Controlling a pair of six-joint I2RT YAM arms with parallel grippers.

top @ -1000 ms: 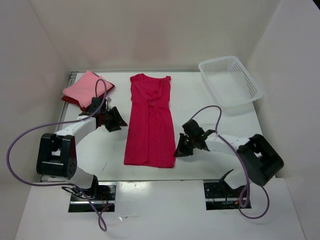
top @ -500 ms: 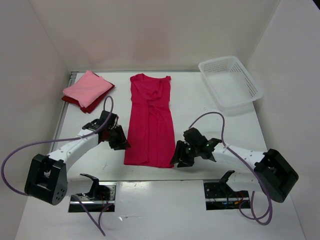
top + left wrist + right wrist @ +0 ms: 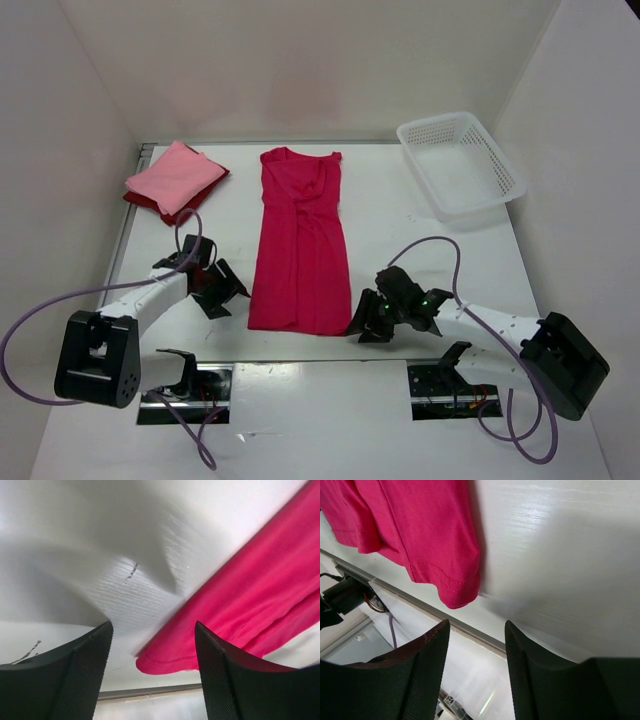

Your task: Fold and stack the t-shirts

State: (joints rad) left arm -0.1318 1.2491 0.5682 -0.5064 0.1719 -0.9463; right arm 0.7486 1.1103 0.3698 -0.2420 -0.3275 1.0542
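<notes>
Top external view: three soft cloth short-sleeved shirts lie on one white table (image 3: 400, 220). The magenta-crimson t-shirt (image 3: 298, 250) lies as a long strip at centre, and the light pink t-shirt (image 3: 172, 175) sits folded atop the dark red t-shirt (image 3: 188, 207), far left. One white plastic lattice basket (image 3: 432, 121) stands far right. The left gripper (image 3: 228, 295) and right gripper (image 3: 362, 320), fingers spread and holding nothing, flank the strip's near hem corners.

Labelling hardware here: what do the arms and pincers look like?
The left arm and right arm have white links, blocky black joints and a looping purple cable each. The left pincer and right pincer are black, with tapered, mesh-textured fingers.
</notes>
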